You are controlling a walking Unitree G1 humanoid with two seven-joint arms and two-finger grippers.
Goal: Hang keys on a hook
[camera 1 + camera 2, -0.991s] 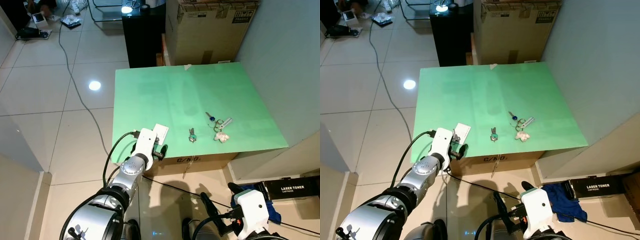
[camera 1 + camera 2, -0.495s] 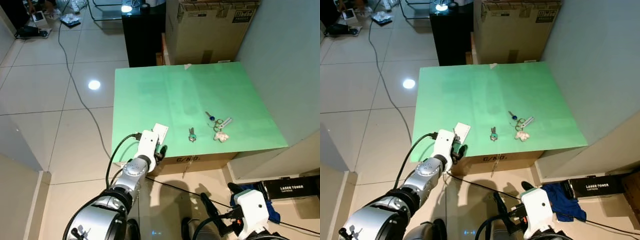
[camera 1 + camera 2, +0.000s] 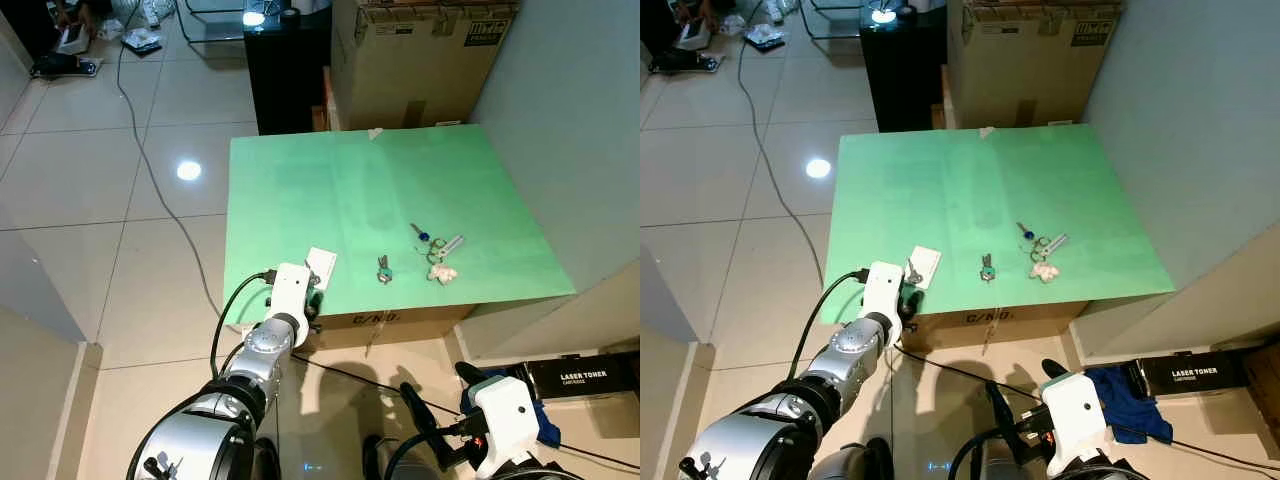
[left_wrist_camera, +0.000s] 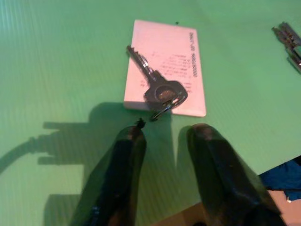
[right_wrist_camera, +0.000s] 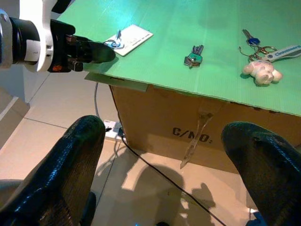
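Lying flat on a white card [image 4: 164, 68], the small stiff silver key [image 4: 155, 84] faces the open left hand [image 4: 162, 136], its ring the easiest hold.

A green surface [image 3: 330, 190] rests on a brown cardboard box [image 5: 188, 136] with black lettering on its front. A white card [image 4: 181, 61] lies near the surface's front edge. Behind it stand a black cabinet [image 3: 285, 70] and a big cardboard box [image 3: 420, 60]. A grey cable [image 3: 150, 170] runs over the glossy tiled floor [image 3: 90, 190]. A blue cloth [image 3: 1125, 390] lies beside a black toner box [image 3: 1185, 375] down low
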